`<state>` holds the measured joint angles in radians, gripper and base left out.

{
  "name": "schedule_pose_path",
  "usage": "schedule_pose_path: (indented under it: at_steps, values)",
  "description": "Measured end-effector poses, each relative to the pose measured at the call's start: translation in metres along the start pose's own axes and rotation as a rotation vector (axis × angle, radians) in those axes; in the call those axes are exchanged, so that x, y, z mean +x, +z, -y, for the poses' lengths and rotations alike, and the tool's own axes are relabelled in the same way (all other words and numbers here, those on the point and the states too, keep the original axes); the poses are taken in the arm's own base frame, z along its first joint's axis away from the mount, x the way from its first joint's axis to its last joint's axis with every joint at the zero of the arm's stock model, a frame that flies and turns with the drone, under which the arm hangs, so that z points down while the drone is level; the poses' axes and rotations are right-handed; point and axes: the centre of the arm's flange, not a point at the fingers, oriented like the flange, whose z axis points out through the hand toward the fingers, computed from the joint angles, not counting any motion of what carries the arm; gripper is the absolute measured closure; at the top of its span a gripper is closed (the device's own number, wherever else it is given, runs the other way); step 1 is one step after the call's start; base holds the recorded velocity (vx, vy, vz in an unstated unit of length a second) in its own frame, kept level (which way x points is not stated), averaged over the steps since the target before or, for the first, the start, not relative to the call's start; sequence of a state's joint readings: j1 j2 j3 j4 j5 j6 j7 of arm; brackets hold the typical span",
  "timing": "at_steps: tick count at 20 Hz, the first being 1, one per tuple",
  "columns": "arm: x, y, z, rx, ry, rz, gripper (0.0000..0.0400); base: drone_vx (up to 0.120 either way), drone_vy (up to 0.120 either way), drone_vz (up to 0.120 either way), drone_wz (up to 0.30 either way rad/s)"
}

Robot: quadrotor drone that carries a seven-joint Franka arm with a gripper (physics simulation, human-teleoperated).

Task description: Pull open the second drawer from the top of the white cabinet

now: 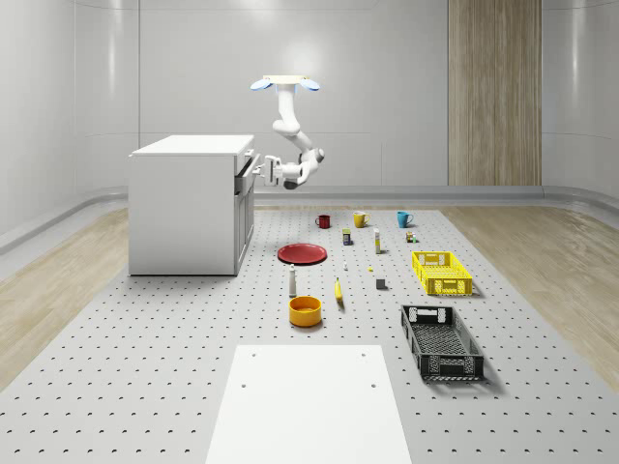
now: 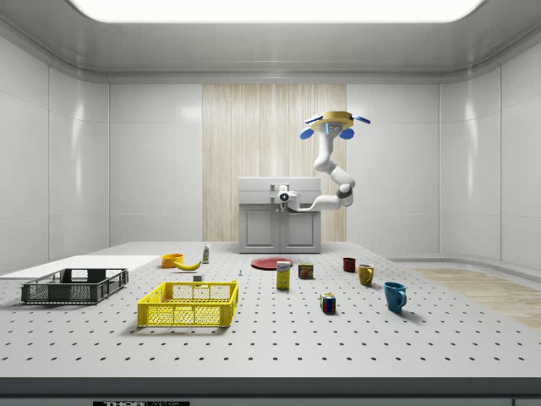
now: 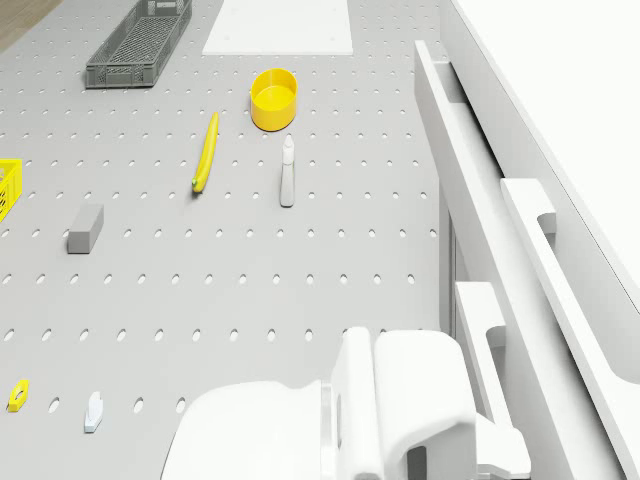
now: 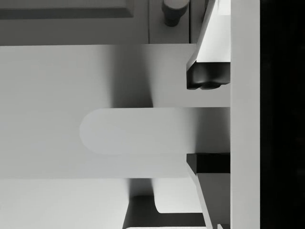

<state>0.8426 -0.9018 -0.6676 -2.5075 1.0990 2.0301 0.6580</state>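
Dark fingertips (image 4: 207,76) stand closest in the wrist view, one on each side of a white handle (image 4: 133,131), and they are open around it. This handle is a flat bar with a rounded end, and it stands off a plain white drawer front (image 4: 57,71). It lies between the two pads, crossing them near its fixed end.

From the whole-scene view, the gripper (image 1: 269,172) meets the second drawer (image 1: 244,174) on the side of the white cabinet (image 1: 184,213) that faces that view's right. The drawer stands out a little from the cabinet face, just under the top slab. In the drone view its long white front (image 3: 450,150) sits forward of the drawer above it.

The arm bends down and back toward the cabinet from the drone (image 1: 283,85), which hovers in the air, higher than the cabinet top and beside the cabinet, over the perforated floor (image 1: 145,387). A red plate (image 1: 302,253) lies on the floor below it, near the cabinet's foot.
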Motion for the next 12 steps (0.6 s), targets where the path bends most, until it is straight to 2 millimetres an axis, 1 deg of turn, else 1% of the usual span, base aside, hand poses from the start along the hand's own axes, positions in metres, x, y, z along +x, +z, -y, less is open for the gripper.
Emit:
schedule_pose_path:
  at_steps: [4, 5, 6, 7, 8, 11, 12]
  values:
    - [0.001, -0.012, -0.001, 0.002, -0.011, 0.003, 0.0244, 0.000, 0.000, 0.000, 0.000]
    - [-0.001, -0.015, 0.000, 0.000, 0.007, 0.001, 0.0227, 0.000, 0.000, 0.000, 0.000]
    - [-0.002, -0.020, 0.000, -0.007, -0.031, -0.007, 0.0212, 0.000, 0.000, 0.000, 0.000]
    - [0.000, -0.023, -0.001, -0.003, -0.037, -0.003, 0.0231, 0.000, 0.000, 0.000, 0.000]
    - [0.000, -0.026, -0.001, 0.000, -0.031, -0.001, 0.0239, 0.000, 0.000, 0.000, 0.000]
    - [0.001, -0.038, -0.001, 0.002, -0.008, 0.002, 0.0245, 0.000, 0.000, 0.000, 0.000]
    - [-0.005, -0.043, 0.001, -0.009, -0.012, -0.008, 0.0201, 0.000, 0.000, 0.000, 0.000]
